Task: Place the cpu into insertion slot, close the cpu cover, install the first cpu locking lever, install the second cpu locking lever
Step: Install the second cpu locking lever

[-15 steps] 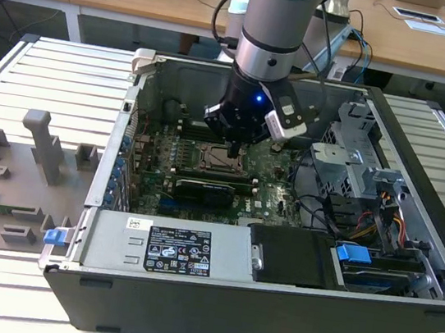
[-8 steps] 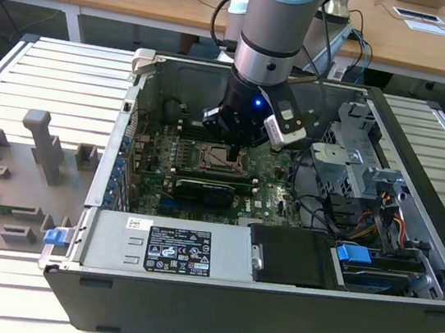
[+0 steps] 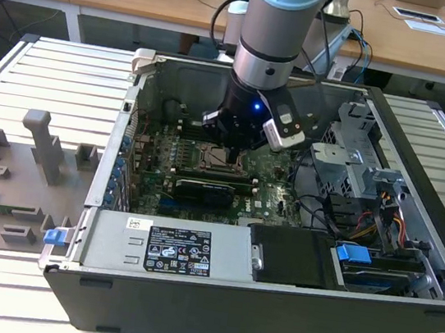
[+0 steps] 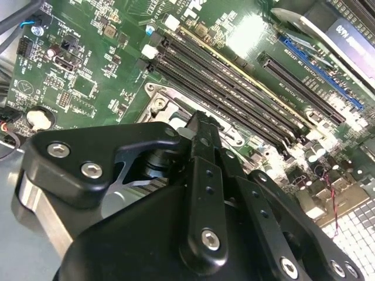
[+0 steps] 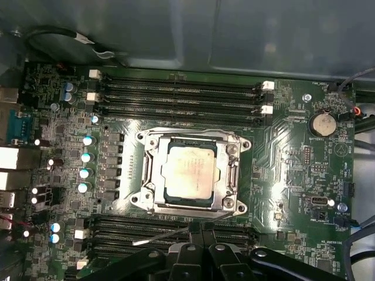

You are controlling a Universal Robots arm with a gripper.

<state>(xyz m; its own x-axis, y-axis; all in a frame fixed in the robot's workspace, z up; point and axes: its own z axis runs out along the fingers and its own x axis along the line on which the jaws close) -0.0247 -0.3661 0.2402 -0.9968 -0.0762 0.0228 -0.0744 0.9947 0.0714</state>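
Little can be read. In the exterior view a black label (image 3: 178, 251) lies on the grey power supply (image 3: 194, 249), with white symbols and rows of print too small to make out; a small white sticker (image 3: 140, 224) with a code sits just beside it. In the first wrist view, white lettering (image 5: 331, 242) runs along the edge of the green board (image 5: 281, 146) and beside the round battery (image 5: 321, 123), too fine to read.
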